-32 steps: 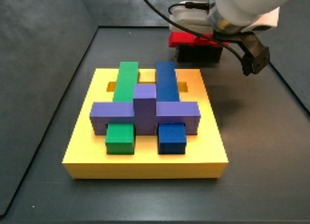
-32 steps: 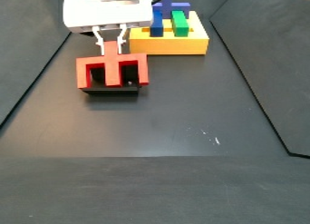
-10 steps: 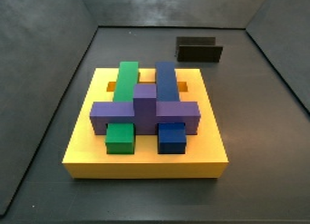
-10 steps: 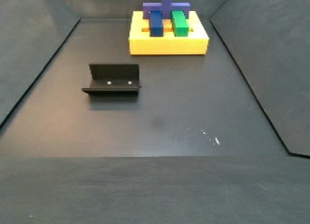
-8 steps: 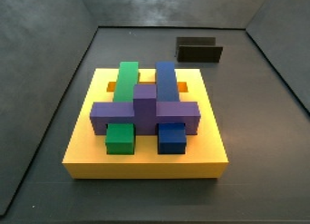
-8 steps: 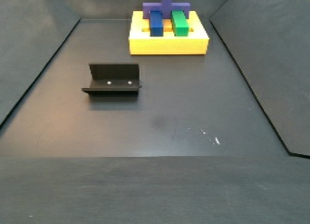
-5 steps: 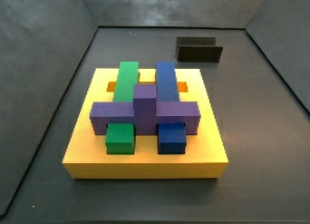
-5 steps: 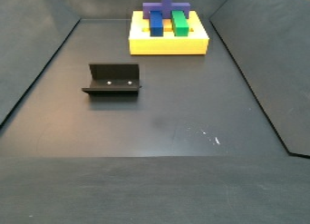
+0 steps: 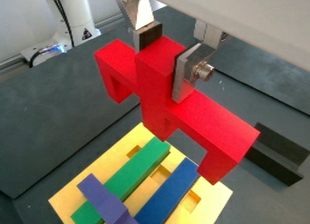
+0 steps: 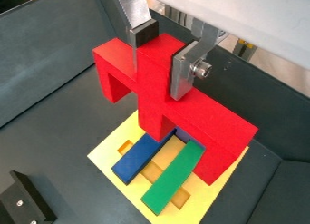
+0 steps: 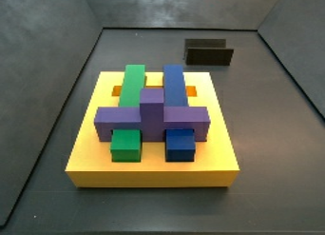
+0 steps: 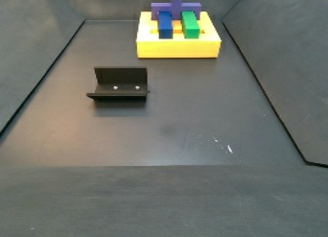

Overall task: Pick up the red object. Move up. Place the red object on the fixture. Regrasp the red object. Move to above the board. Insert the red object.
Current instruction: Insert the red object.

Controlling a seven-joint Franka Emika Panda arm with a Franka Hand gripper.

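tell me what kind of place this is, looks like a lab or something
Probably a robot test cell: a dark walled floor holding only a bolted fixture and a yellow board of blocks. In both wrist views the gripper holds the red object above the board.

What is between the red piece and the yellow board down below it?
The blocks on the board, with bare air above them, as both wrist views show. The gripper holds the red object by its stem, high above the board with its green block and blue block.

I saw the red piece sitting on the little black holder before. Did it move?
Yes. The fixture now stands bare in both side views. The red object is gripped between the end effector fingers, up above the board.
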